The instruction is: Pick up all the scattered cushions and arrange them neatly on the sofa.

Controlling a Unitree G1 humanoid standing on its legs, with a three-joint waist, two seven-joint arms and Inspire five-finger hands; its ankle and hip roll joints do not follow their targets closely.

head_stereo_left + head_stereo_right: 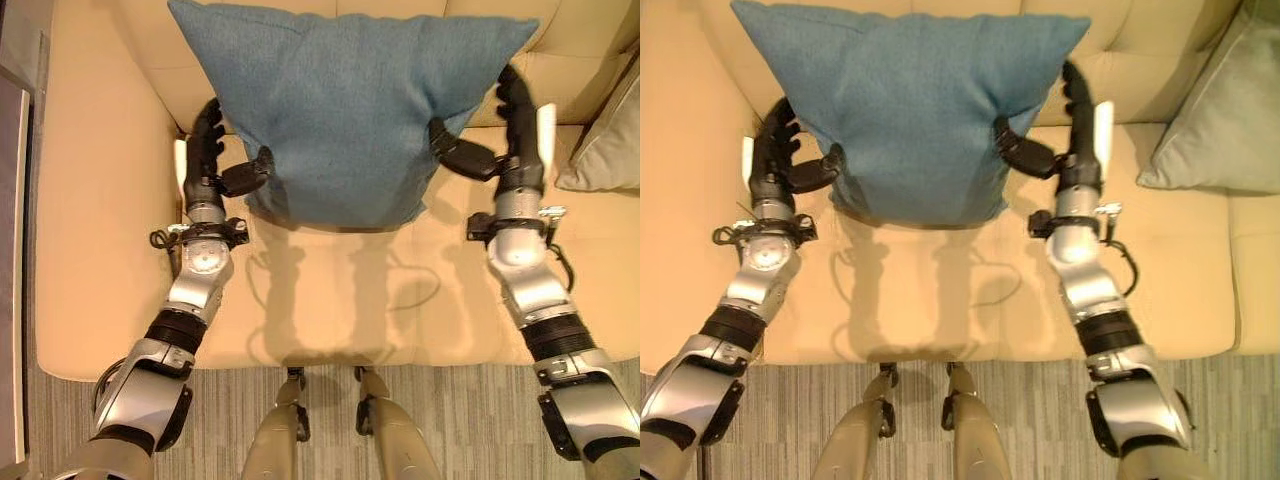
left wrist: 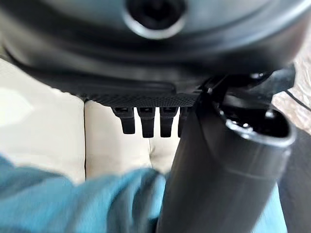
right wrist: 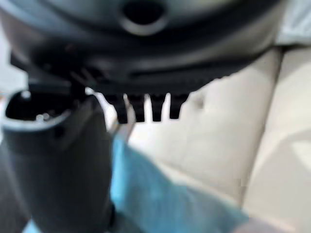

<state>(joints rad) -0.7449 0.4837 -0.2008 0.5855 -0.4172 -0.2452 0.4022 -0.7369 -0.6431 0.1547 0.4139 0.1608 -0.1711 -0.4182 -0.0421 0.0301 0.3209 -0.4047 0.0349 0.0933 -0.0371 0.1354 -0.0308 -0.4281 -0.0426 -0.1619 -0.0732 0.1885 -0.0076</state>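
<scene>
**Blue cushion held up against the sofa back**

Striped grey carpet (image 1: 470, 400) runs along the near edge of the cream sofa (image 1: 100, 200); above its seat both arms reach forward together; the left hand (image 1: 208, 160) and the right hand (image 1: 515, 125) each pinch a side of the blue cushion (image 1: 350, 110), thumb pressed into the front, fingers behind; held by both flanks, it probably stays square while being propped upright against the backrest; its woven cloth puckers softly at each grip; a grey-green cushion (image 1: 1215, 120) already leans at the right; the upholstery looks smooth and padded.
</scene>
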